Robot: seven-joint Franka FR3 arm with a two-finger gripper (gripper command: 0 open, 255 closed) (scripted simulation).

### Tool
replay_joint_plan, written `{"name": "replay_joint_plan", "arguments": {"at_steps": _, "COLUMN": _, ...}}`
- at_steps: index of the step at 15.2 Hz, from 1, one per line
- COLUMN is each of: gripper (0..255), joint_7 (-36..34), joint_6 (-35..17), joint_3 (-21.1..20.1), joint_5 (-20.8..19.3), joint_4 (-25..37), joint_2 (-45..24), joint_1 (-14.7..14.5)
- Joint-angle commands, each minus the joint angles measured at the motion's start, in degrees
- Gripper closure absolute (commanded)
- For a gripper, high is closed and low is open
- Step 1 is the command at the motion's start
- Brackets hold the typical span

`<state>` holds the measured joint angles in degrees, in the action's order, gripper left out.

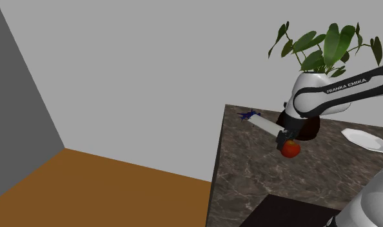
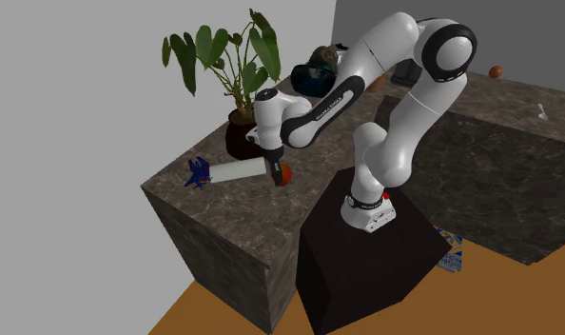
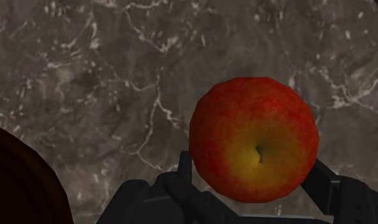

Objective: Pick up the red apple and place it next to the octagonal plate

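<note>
The gripper [image 3: 252, 191] clasps the red apple [image 3: 254, 137] between its two black fingers, low over the dark marbled desk [image 1: 248, 171], just beside the dark plant pot [image 1: 307, 128], with the white plate [image 1: 366, 139] well apart toward the shoulder view's right.

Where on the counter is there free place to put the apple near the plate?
The counter is bare between the apple and the plate, and from the plate toward the stand. Crowded: around the dark pot, where the white cylinder lies.
</note>
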<state>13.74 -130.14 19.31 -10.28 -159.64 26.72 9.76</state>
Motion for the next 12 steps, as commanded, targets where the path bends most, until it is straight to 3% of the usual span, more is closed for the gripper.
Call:
{"name": "replay_joint_plan", "arguments": {"at_steps": 1, "gripper": 255, "joint_7": -0.2, "joint_6": 1.9, "joint_3": -0.3, "joint_5": 0.0, "joint_4": 0.7, "joint_2": 1.2, "joint_1": 0.0}}
{"name": "replay_joint_plan", "arguments": {"at_steps": 12, "gripper": 255, "joint_7": -0.6, "joint_6": 12.6, "joint_3": -2.0, "joint_5": 0.6, "joint_4": 5.8, "joint_2": 6.9, "joint_1": 0.2}}
